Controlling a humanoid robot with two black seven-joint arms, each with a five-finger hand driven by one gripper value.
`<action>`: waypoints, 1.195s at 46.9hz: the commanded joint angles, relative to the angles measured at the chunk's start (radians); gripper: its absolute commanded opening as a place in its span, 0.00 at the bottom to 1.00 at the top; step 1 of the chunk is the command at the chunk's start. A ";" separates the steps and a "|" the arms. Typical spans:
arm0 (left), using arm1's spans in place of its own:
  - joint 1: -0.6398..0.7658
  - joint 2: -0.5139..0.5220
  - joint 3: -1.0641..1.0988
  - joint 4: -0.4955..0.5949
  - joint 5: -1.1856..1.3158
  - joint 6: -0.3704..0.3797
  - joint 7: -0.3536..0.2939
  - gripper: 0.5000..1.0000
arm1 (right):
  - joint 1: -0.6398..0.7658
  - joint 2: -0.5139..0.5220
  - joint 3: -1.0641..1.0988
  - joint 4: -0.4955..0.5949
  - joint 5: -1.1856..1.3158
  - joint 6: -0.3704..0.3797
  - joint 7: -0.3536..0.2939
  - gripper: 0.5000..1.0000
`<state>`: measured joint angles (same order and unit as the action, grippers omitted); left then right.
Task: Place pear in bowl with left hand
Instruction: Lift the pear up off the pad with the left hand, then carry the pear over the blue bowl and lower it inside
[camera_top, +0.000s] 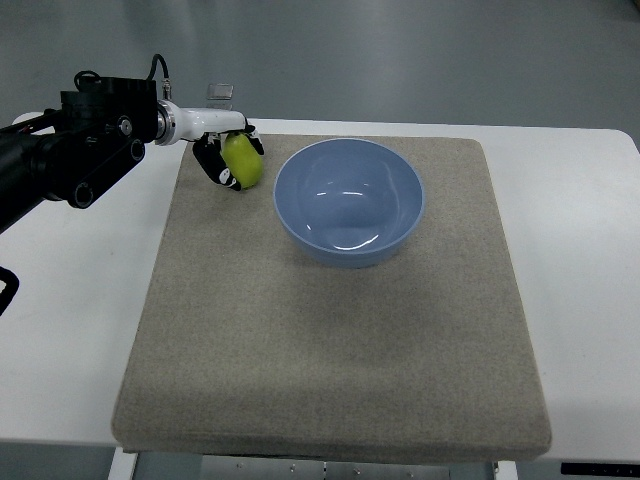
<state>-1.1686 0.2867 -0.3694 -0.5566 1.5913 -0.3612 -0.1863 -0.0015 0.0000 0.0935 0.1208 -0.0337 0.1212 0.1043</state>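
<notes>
left hand (228, 150) gripping pear (242, 160) — beside blue bowl (349, 203)

The left hand (228, 150) is positioned over the far left corner of the mat (330, 340), its arm entering from the left edge. The pear (242, 160) sits within the fingers (210, 160) of this hand. The bowl (348, 200) stands on the mat just to the right of the hand, apart from the pear. The mat lies on the table (70, 330), which extends past it on the hand's left and far sides.
</notes>
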 joint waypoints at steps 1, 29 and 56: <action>0.006 0.002 0.000 -0.002 -0.005 0.036 -0.001 0.00 | 0.000 0.000 0.000 0.000 0.000 0.000 0.000 0.85; -0.046 0.101 -0.031 -0.080 -0.089 0.021 0.001 0.00 | 0.000 0.000 0.000 0.000 0.000 0.000 0.000 0.85; -0.088 0.273 -0.033 -0.328 -0.178 -0.042 -0.001 0.00 | 0.000 0.000 0.000 0.000 0.000 0.000 0.000 0.85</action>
<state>-1.2569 0.5444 -0.4004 -0.8438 1.4148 -0.3864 -0.1871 -0.0018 0.0000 0.0935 0.1206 -0.0337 0.1212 0.1043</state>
